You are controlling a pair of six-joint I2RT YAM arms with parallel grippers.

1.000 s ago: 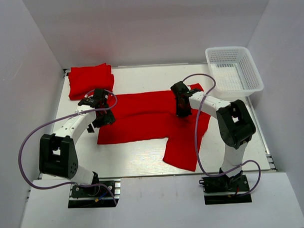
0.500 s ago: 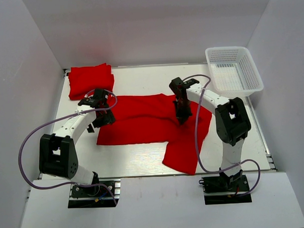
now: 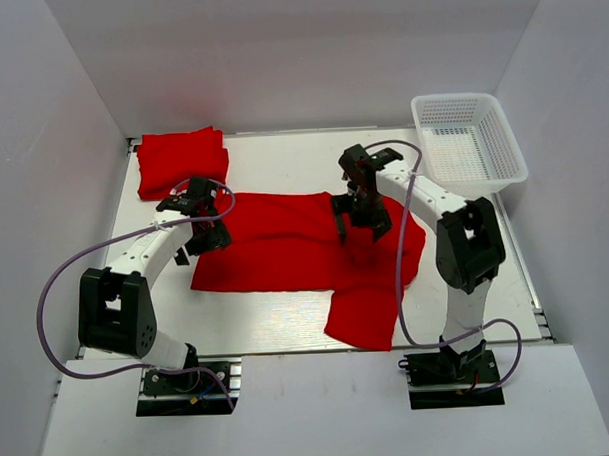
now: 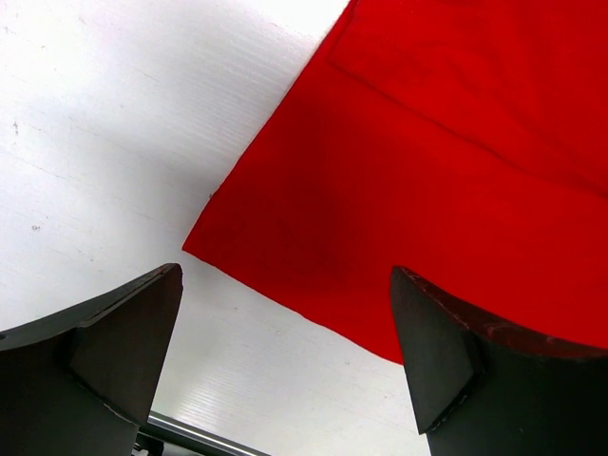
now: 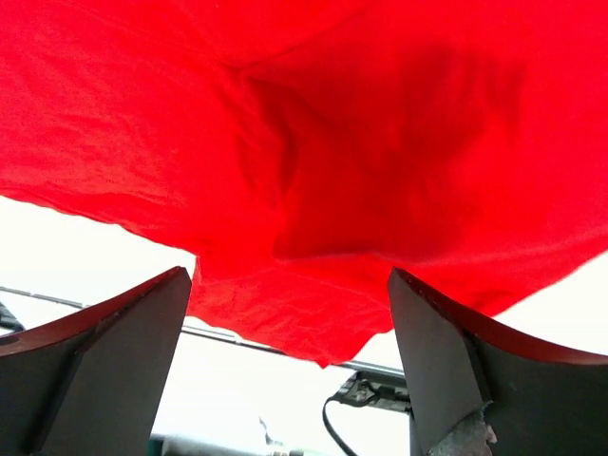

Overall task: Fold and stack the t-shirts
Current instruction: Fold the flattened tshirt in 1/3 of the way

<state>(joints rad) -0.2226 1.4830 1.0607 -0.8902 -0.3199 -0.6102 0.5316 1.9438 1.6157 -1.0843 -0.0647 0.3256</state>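
Right gripper [image 3: 359, 222]: we're letting go, jaws apart, having tugged the shirt [image 3: 285, 244] inward from 3 o'clock.
Left gripper [image 3: 207, 238]: waiting, jaws apart.
Fold: only beginning.

free: table [image 3: 258, 320] near-left strip, far middle | obstacles: folded stack [image 3: 180, 159] far-left, basket [image 3: 472, 152] far-right, spread t-shirt [image 3: 285, 239] centre

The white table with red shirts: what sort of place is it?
Likely a robotics lab test booth: left arm and right arm bolted to the table, plain white walls boxing it in.
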